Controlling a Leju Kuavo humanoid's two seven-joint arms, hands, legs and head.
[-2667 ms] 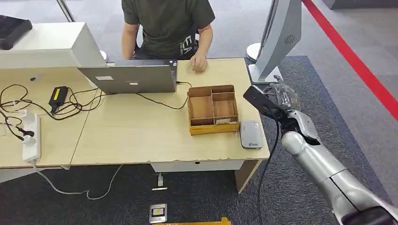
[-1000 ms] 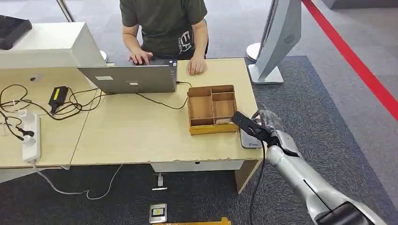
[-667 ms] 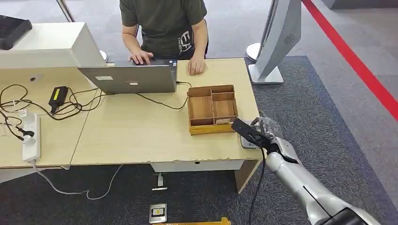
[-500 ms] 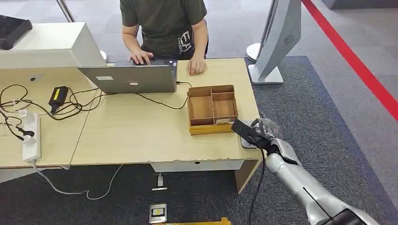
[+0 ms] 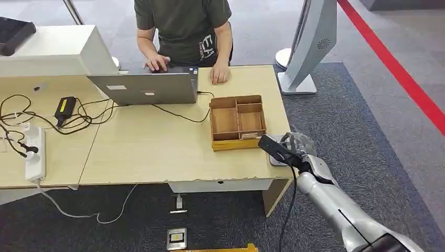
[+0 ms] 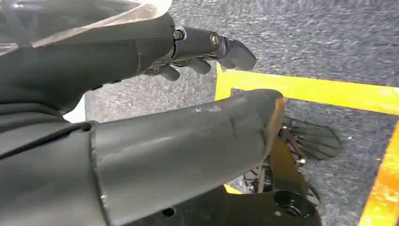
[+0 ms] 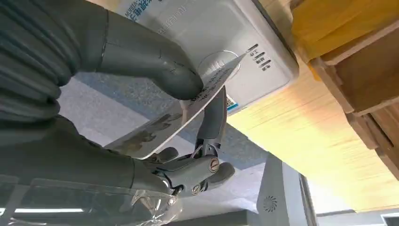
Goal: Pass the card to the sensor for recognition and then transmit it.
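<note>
My right hand [image 5: 299,146] hovers over the table's near right corner, just above the grey-white card sensor [image 5: 275,158]. In the right wrist view the thumb and a finger of this hand [image 7: 94,56] pinch a thin printed card [image 7: 150,132]. The card's free edge is tilted over the sensor's top face [image 7: 211,28], close to it; whether they touch is unclear. My left hand [image 6: 202,47] hangs over dark carpet with its fingers loosely extended and nothing in them.
A wooden compartment tray [image 5: 237,122] stands right beside the sensor. A person [image 5: 181,26] sits across the table [image 5: 157,147] typing on a laptop [image 5: 144,86]. Cables and a power strip [image 5: 34,155] cover the left side. A white stand [image 5: 309,47] rises off the table's far right corner.
My right hand came down and to the left from beside the table until it hung over the sensor, and has stayed nearly still for the last second. The person's hand moved onto the laptop.
</note>
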